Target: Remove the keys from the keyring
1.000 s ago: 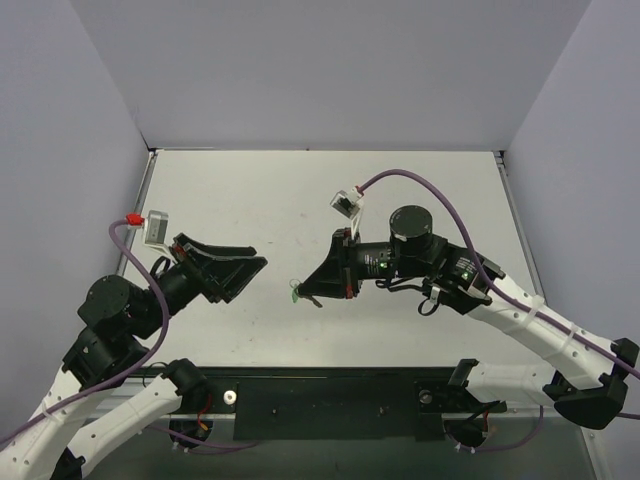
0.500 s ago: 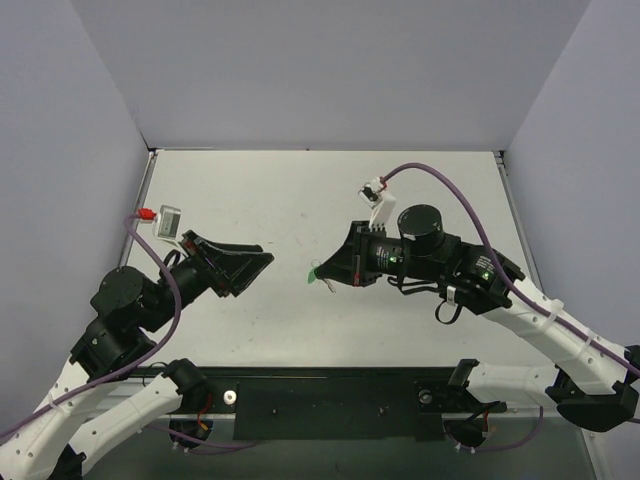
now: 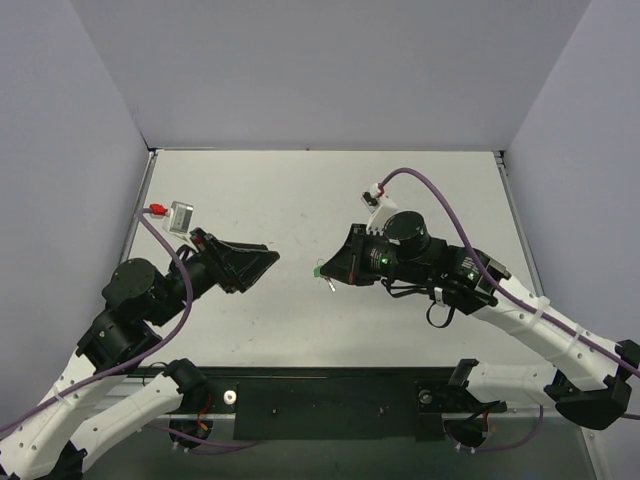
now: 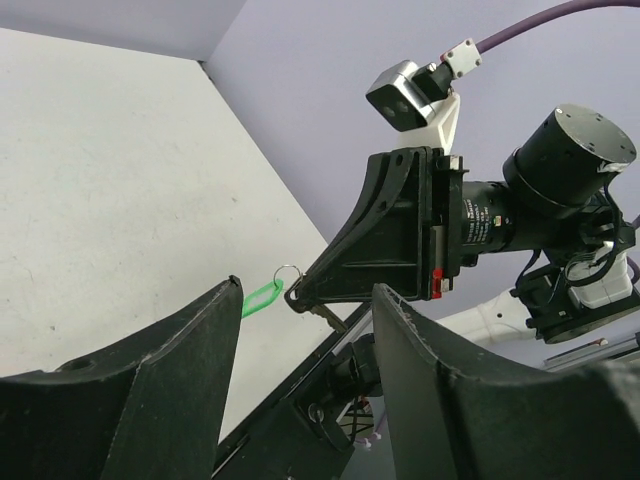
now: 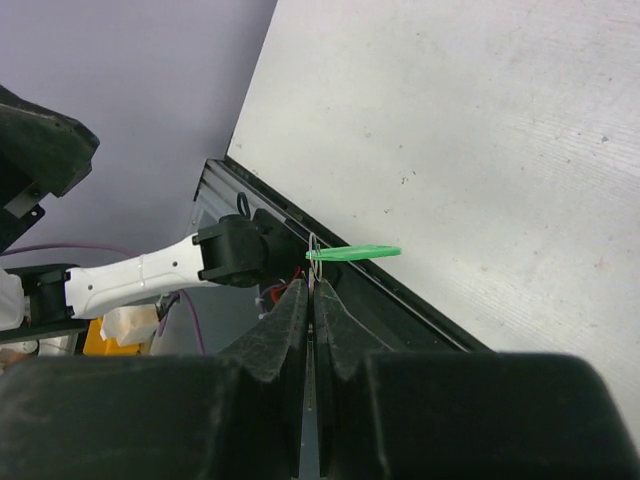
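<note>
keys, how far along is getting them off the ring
Done: the right tool is shut on the keyring, holding it up off the table. In hand: the left tool is open, facing it, not touching. Left: the key hangs below the right tool's tip, apparently attached, so pulling it off is yet to do.

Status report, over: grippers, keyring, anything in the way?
Right gripper shut on keyring, held aloft. Left gripper open, short of it. Key hangs below, not removed. Nothing between them.
</note>
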Controlling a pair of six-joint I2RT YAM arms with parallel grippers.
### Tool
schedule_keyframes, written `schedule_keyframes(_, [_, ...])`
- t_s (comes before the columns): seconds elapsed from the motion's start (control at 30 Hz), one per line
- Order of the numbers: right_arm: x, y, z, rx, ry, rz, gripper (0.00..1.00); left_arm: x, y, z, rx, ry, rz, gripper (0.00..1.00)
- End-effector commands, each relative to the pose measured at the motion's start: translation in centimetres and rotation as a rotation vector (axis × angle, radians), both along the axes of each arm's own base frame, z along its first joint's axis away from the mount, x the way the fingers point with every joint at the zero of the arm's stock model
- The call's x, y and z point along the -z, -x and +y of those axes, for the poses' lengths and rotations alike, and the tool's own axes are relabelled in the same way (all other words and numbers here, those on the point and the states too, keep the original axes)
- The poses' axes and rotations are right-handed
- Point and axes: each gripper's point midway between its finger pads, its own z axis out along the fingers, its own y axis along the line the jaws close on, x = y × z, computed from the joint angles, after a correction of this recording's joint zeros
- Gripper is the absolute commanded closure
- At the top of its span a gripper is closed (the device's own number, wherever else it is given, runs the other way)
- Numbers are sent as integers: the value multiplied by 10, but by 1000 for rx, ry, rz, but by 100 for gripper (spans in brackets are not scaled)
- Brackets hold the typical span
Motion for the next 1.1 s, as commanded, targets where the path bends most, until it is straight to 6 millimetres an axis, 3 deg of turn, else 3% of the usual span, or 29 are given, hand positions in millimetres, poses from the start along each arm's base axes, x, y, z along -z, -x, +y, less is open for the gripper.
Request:
schedule_keyframes(0.0, [-27,3,4,5,-113,-85,100,-21,4,3,3,10,-55,36])
schedule_keyframes(0.1, [-40,7,12,-66,-194,-117,100,-23,4,0,20,18,-62,39])
schedule_keyframes(0.13, [-46,17,20,-148,-240,-105,100,-23,4,-3,29,19,-60,39])
schedule_keyframes(0.3, [-43,33,39,-308,-295,-54,100,-28,10,-12,89,24,-72,41])
schedule_keyframes(0.37, [-51,38,44,-364,-331,-71,100,-29,12,-14,112,18,-74,41])
schedule_keyframes(0.73, [-79,43,46,-451,-460,-117,100,-39,26,-14,176,7,-121,49])
schedule_keyframes(1.07, [-88,41,48,-473,-502,-127,100,-39,38,-26,279,39,-125,58])
